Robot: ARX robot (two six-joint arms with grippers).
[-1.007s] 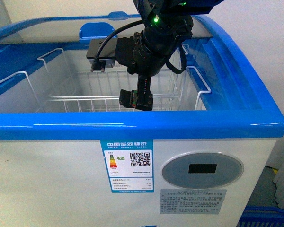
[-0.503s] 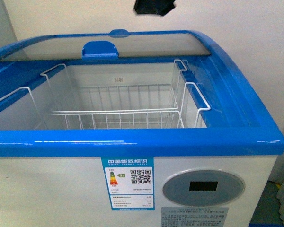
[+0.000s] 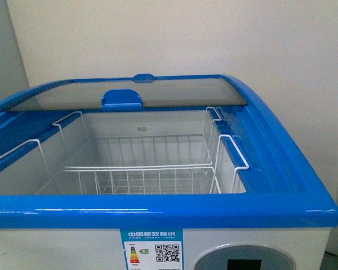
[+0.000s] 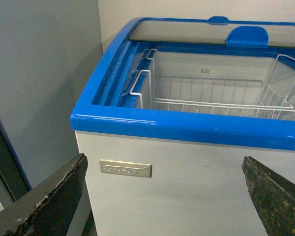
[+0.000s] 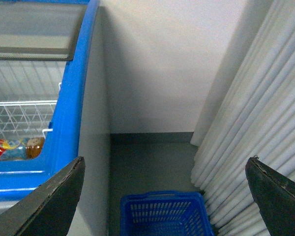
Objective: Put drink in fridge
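The fridge (image 3: 158, 216) is a white chest with a blue rim, and its glass lid (image 3: 129, 93) is slid to the back, leaving the top uncovered. White wire baskets (image 3: 141, 169) hang inside it. The drink (image 5: 32, 146) shows only in the right wrist view, lying inside the fridge under the rim, with amber liquid and a red label. My right gripper (image 5: 166, 164) is open and holds nothing, off the fridge's right side over the floor. My left gripper (image 4: 163, 167) is open before the fridge's white front (image 4: 187, 187), near its left corner. Neither arm appears in the front view.
A blue plastic basket (image 5: 162, 214) stands on the grey floor right of the fridge. White pleated curtains (image 5: 255, 123) hang beside it. A grey cabinet (image 4: 39, 88) stands left of the fridge, and a pale wall runs behind.
The right arm that hung over the fridge opening a second ago has left the front view. The fridge now sits lower in that view.
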